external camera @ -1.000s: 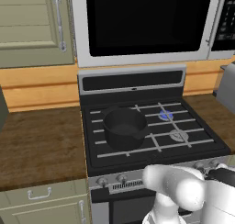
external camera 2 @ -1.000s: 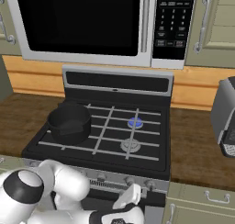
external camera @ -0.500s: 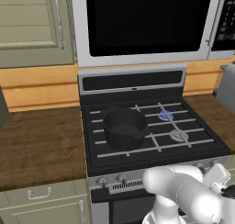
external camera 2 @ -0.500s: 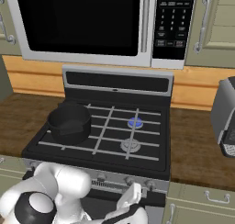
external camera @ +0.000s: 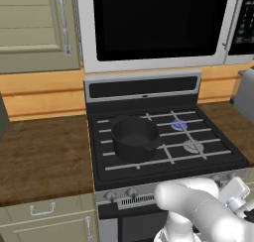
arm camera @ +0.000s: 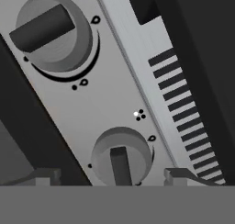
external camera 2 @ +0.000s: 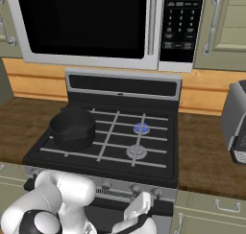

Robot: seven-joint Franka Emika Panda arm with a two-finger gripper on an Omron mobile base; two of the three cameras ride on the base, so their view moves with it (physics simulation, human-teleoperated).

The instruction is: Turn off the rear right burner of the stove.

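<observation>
Two knobs [arm camera: 121, 158] are facing the open pincer [arm camera: 110, 176] | rear right burner [external camera 2: 141, 128] is glowing blue | risk: gripping the wrong knob [arm camera: 53, 30] on the stove [external camera: 198, 160].

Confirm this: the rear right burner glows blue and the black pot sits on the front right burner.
Wrong on the pot. Both base views show the black pot on the stove's left side, not front right. The rear right burner does glow blue.

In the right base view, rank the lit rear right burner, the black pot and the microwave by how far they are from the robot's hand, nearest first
1. The rear right burner, glowing blue, up the cooktop from the hand at the stove front.
2. The black pot, on the left burners; close to the burner's distance, so a loose call.
3. The microwave, above the stove, farthest.
</observation>
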